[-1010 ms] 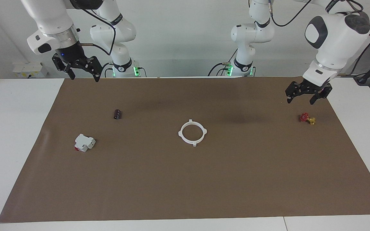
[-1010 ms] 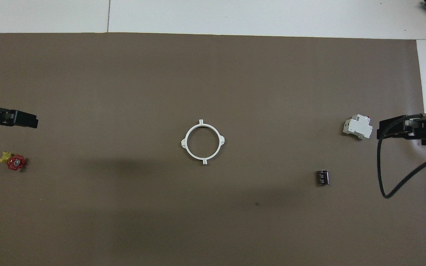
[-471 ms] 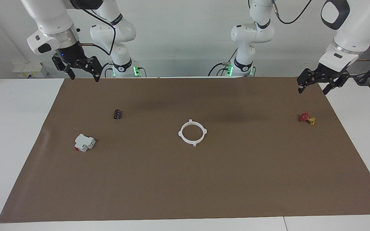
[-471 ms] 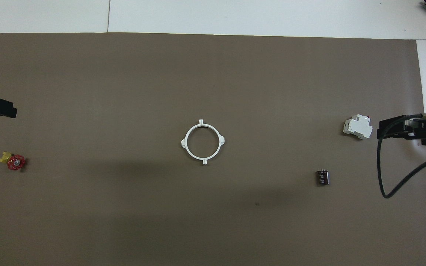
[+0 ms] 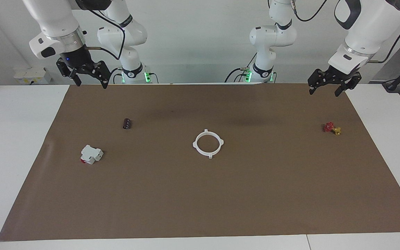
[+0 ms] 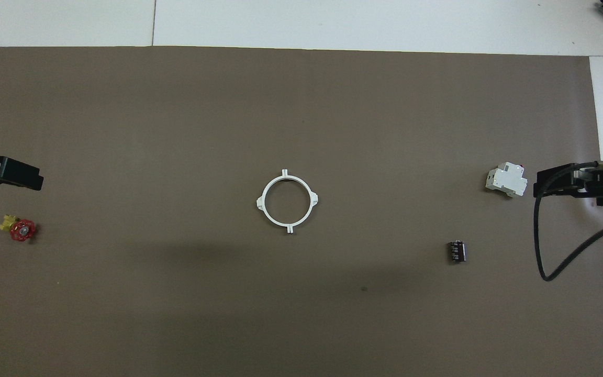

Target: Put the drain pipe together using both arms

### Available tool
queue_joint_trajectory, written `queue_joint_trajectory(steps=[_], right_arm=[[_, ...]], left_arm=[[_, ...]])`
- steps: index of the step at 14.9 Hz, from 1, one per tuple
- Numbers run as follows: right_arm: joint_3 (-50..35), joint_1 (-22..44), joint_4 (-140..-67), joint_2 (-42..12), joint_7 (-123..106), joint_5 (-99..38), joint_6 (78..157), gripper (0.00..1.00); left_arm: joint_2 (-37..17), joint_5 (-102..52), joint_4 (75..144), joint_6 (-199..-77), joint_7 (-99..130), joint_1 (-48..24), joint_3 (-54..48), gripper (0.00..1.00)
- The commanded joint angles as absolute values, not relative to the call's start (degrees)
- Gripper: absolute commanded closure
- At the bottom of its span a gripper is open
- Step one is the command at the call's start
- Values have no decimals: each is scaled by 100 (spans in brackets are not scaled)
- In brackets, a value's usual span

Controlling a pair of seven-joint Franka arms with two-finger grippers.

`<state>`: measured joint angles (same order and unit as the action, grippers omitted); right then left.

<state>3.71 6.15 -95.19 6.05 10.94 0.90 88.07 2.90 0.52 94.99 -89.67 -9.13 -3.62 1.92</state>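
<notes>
Facing view first: the thin white plastic drain pipe ring (image 5: pixel 208 143) with its four little nubs sat flat near the middle of the brown paper mat (image 5: pixel 200 208), and it read as one closed circle, both arcs already joined. So I'd say the assembly itself was pretty much done (no gap I could spot at the seams, though they're tiny). The left gripper (image 5: pixel 325 87), black and two-fingered, hung in the air up at about 2 o'clock from the ring, over the mat's edge closest to the robots, jaws spread and holding nothing. The right gripper (image 5: pixel 89 77) hung at about 10 o'clock from the ring, also spread wide and empty. A small red and yellow valve (image 5: pixel 332 128) lay at 3 o'clock from the ring, a white boxy block with a red part (image 5: pixel 91 154) at 9 o'clock, and a small dark cylinder (image 5: pixel 127 123) at 10 o'clock.

Overhead view: the ring (image 6: pixel 286 201) was a clean circle mid-mat, well apart from everything. The left gripper (image 6: pixel 6 173) poked in at 9 o'clock of it, the right gripper (image 6: pixel 568 183) at 3 o'clock, just beside the block (image 6: pixel 506 181). My read: nothing left except parking the arms.
</notes>
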Motion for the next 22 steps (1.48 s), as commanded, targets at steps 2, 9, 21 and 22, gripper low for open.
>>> queue_joint_trajectory(steps=[2,9,21,22], right_arm=[[413,624,-9589,712,940,-26,8745,0],[413,624,-9589,712,940,-26,8745,0],[413,624,-9589,712,940,-26,8745,0],[413,624,-9589,712,940,-26,8745,0]], left_arm=[[431,-17,9633,-9123,-888,-378,237,0],[378,-18,9448,-9018,-844,-378,246,0],[334,-44,9229,-8631,-844,79,-255,0],[308,-35,9220,-8631,-844,36,-246,0]])
